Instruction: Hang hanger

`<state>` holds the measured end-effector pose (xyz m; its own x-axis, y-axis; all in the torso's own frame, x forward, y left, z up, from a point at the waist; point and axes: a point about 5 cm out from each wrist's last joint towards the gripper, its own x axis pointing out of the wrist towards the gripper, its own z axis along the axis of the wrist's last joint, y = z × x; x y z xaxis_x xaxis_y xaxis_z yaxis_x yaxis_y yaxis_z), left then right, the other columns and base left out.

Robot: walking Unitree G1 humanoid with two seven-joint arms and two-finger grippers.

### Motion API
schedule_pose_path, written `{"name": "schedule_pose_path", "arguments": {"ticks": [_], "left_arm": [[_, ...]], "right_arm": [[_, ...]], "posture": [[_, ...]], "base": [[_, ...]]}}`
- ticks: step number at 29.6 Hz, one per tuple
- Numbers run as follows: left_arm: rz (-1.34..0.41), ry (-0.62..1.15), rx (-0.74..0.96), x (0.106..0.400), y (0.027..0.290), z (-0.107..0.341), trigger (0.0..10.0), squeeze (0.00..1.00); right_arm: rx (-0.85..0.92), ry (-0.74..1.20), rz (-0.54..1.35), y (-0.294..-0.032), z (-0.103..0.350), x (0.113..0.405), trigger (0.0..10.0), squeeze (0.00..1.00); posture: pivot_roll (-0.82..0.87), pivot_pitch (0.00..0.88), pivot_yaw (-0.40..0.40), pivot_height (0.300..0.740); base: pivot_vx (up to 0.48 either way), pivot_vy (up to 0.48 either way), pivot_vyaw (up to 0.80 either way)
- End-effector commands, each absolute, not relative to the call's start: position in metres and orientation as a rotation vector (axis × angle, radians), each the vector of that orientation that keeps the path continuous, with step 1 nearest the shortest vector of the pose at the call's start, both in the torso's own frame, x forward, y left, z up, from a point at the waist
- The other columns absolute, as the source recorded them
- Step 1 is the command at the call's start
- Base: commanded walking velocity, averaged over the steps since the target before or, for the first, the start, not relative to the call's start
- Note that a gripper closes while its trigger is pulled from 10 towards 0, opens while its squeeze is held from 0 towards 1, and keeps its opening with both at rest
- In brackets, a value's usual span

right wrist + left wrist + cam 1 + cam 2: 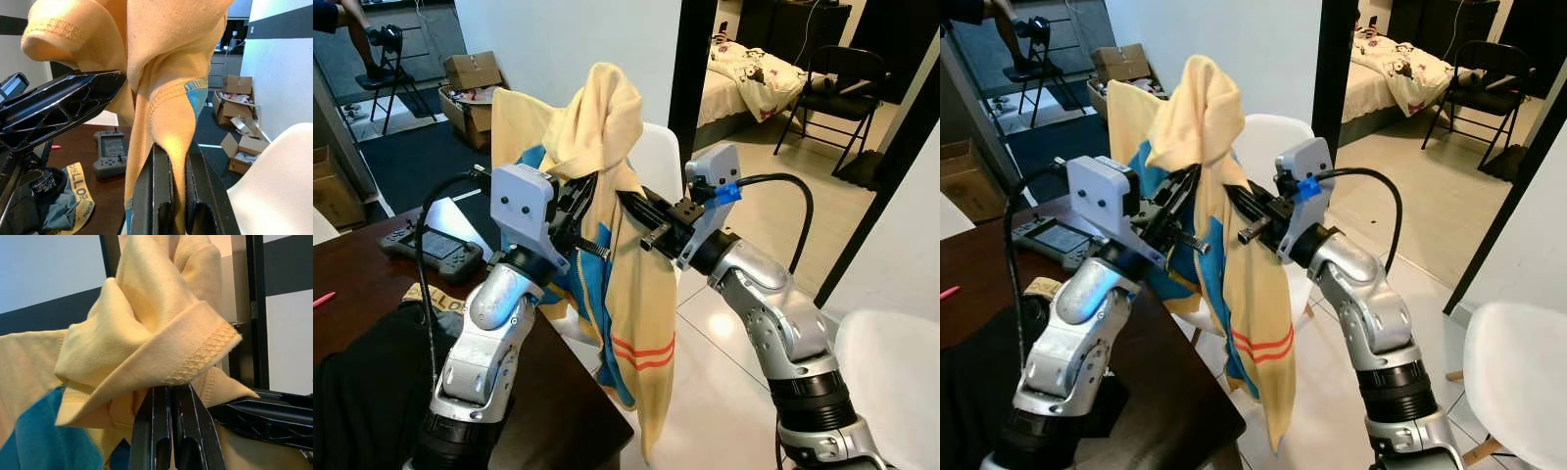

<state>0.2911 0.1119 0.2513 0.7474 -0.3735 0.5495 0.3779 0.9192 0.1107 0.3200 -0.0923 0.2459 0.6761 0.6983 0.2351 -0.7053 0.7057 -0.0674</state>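
Observation:
A yellow jacket (607,127) with blue panels and orange stripes hangs bunched in the air between my two arms, above the table's edge. My left gripper (590,188) is shut on the bunched yellow fabric near the collar; its fingers (156,431) pinch the cloth from below. My right gripper (626,202) comes in from the opposite side, its fingers (161,196) shut on a yellow fold (166,122) of the same jacket. The two grippers nearly touch. Any hanger is hidden by the cloth.
A dark wooden table (558,392) lies low on the left with a grey handheld controller (435,250) and black clothing (362,392). A white chair (658,157) stands behind the jacket, another white chair (891,372) at lower right. Cardboard boxes (470,73), a black door frame (690,78) and a bed (744,73) lie beyond.

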Motion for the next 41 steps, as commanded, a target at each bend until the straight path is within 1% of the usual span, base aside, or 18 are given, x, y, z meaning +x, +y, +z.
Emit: {"name": "schedule_pose_path", "arguments": {"ticks": [1,3,5,6,8,9,11,14,21,23,24,26,28,30,32,35,39,41], "left_arm": [[-0.408,-0.606,0.011,0.293,0.113,0.254,0.0,0.0],[-0.407,-0.618,0.009,0.294,0.114,0.257,0.0,0.0],[-0.402,-0.648,-0.018,0.294,0.116,0.268,0.0,0.0],[-0.402,-0.648,-0.018,0.294,0.116,0.268,0.0,0.0],[-0.402,-0.689,-0.061,0.293,0.118,0.282,0.0,0.0],[-0.402,-0.689,-0.061,0.293,0.118,0.282,0.0,0.0],[-0.41,-0.717,-0.081,0.291,0.117,0.292,0.0,0.0],[-0.418,-0.734,-0.095,0.289,0.115,0.297,0.0,0.0],[-0.432,-0.753,-0.106,0.289,0.114,0.304,0.0,0.0],[-0.433,-0.749,-0.108,0.29,0.115,0.304,0.0,0.0],[-0.433,-0.749,-0.108,0.29,0.115,0.304,0.0,0.0],[-0.436,-0.744,-0.11,0.291,0.115,0.304,0.0,0.0],[-0.436,-0.744,-0.11,0.291,0.115,0.304,0.0,0.0],[-0.438,-0.744,-0.109,0.291,0.115,0.305,0.0,0.0],[-0.438,-0.744,-0.109,0.291,0.115,0.305,0.0,0.0],[-0.442,-0.743,-0.102,0.291,0.116,0.306,0.0,0.0],[-0.441,-0.742,-0.091,0.291,0.119,0.306,0.0,0.0],[-0.431,-0.74,-0.079,0.291,0.123,0.306,0.0,0.0]], "right_arm": [[0.034,-0.321,0.804,-0.091,0.261,0.315,0.0,0.0],[-0.013,-0.304,0.801,-0.09,0.256,0.316,0.0,0.0],[-0.147,-0.257,0.786,-0.088,0.242,0.318,0.0,0.0],[-0.147,-0.257,0.786,-0.088,0.242,0.318,0.0,0.0],[-0.36,-0.186,0.74,-0.092,0.22,0.324,0.0,0.0],[-0.36,-0.186,0.74,-0.092,0.22,0.324,0.0,0.0],[-0.457,-0.144,0.705,-0.1,0.21,0.328,0.0,0.0],[-0.499,-0.122,0.682,-0.105,0.206,0.33,0.0,0.0],[-0.567,-0.082,0.731,-0.104,0.195,0.326,0.0,0.0],[-0.564,-0.078,0.848,-0.094,0.19,0.315,0.0,0.0],[-0.564,-0.078,0.848,-0.094,0.19,0.315,0.0,0.0],[-0.599,-0.049,1.041,-0.082,0.18,0.297,0.0,0.0],[-0.599,-0.049,1.041,-0.082,0.18,0.297,0.0,0.0],[-0.615,-0.012,1.18,-0.074,0.171,0.281,0.0,0.0],[-0.615,-0.012,1.18,-0.074,0.171,0.281,0.0,0.0],[-0.614,0.007,1.28,-0.071,0.168,0.268,0.0,0.0],[-0.562,-0.01,1.283,-0.078,0.178,0.269,0.0,0.0],[-0.521,-0.019,1.221,-0.094,0.186,0.277,0.0,0.0]], "posture": [[0.06,0.0,0.011,0.74],[0.06,0.0,0.011,0.74],[0.06,0.0,0.01,0.74],[0.06,0.0,0.01,0.74],[0.07,0.0,0.008,0.74],[0.07,0.0,0.008,0.74],[0.07,0.0,0.008,0.74],[0.07,0.0,0.009,0.74],[0.07,0.0,0.01,0.74],[0.07,0.0,0.01,0.74],[0.07,0.0,0.01,0.74],[0.06,0.0,0.012,0.74],[0.06,0.0,0.012,0.74],[0.06,0.0,0.012,0.74],[0.06,0.0,0.012,0.74],[0.07,0.0,0.013,0.74],[0.07,0.0,0.013,0.74],[0.07,0.0,0.015,0.74]], "base": [[0.0,0.0,0.0],[0.0,0.0,0.0],[0.0,0.0,0.0],[0.0,0.0,0.0],[0.0,0.0,0.0],[0.0,0.0,0.0],[0.0,0.0,0.0],[0.0,0.0,0.0],[0.0,0.0,0.0],[0.0,0.0,0.0],[0.0,0.0,0.0],[0.0,0.0,0.0],[0.0,0.0,0.0],[0.0,0.0,0.0],[0.0,0.0,0.0],[0.0,0.0,0.0],[0.0,0.0,0.0],[0.0,0.0,0.0]]}}
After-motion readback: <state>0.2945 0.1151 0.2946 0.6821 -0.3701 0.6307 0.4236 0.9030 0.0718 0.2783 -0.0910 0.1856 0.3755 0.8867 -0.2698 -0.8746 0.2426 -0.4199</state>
